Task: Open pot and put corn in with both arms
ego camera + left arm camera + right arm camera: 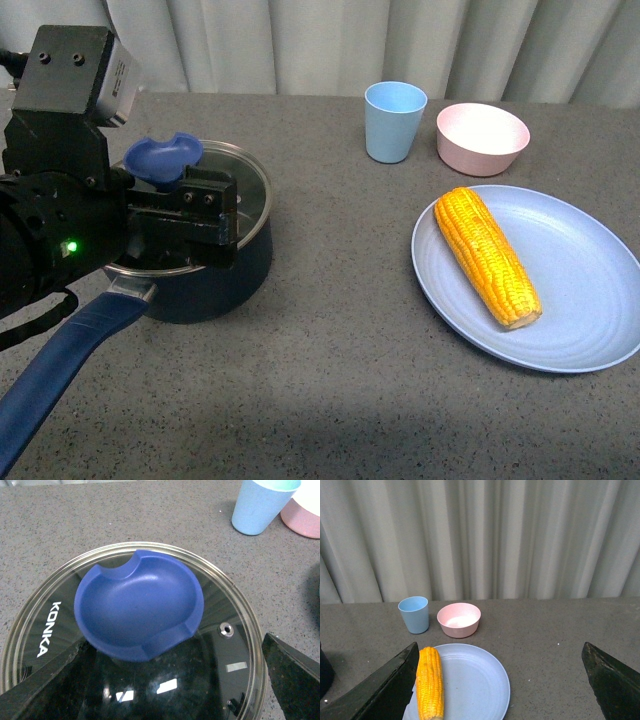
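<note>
the glass lid (235, 630) sits closed on the pot (215, 280) at the left of the counter (330, 400), so its blue knob (137, 610) has to be lifted first. that is probably why the left end effector (172, 642) hangs right at it, jaws spread wider than the knob, released and pinching nothing. the corn (487, 255) lies on the blue plate (590, 310), well apart from the pot. the right end effector (500, 645) is held back from that plate, pointing level toward it, its 2 jaws wide open and empty, likely poised for the cob.
</note>
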Controlling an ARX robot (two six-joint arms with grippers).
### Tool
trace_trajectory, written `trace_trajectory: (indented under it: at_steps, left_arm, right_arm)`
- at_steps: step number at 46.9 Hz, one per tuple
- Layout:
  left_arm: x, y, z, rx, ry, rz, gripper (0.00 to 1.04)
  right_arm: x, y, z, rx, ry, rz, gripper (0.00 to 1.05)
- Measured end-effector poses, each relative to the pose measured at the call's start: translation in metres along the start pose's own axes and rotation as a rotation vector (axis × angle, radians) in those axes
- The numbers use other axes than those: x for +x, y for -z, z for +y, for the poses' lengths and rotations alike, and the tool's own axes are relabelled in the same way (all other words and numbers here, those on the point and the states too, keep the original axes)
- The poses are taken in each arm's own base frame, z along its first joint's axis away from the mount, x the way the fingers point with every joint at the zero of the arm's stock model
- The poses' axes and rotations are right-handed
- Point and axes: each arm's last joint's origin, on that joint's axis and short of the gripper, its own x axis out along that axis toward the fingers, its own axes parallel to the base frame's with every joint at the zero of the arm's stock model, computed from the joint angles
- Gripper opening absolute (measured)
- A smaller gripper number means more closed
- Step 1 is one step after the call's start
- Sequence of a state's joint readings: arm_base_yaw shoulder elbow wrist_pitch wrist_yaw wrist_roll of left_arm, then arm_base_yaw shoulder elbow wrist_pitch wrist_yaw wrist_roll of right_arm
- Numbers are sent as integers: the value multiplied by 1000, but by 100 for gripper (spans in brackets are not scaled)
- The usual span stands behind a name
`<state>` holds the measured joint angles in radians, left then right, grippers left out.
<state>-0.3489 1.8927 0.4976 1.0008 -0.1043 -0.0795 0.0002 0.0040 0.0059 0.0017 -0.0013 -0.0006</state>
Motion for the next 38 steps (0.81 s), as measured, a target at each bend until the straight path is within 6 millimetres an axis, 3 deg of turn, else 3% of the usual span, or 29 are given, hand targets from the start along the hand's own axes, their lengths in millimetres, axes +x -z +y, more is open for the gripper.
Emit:
trace_trajectory:
  at_steps: [30,38]
  left_arm:
    - [37,-7,2,-38,-27,-5,98]
    - [38,-7,5,-46,-51,-3,67]
  right_arm:
    - [0,0,0,0,0,0,95]
    - [0,0,0,0,0,0,95]
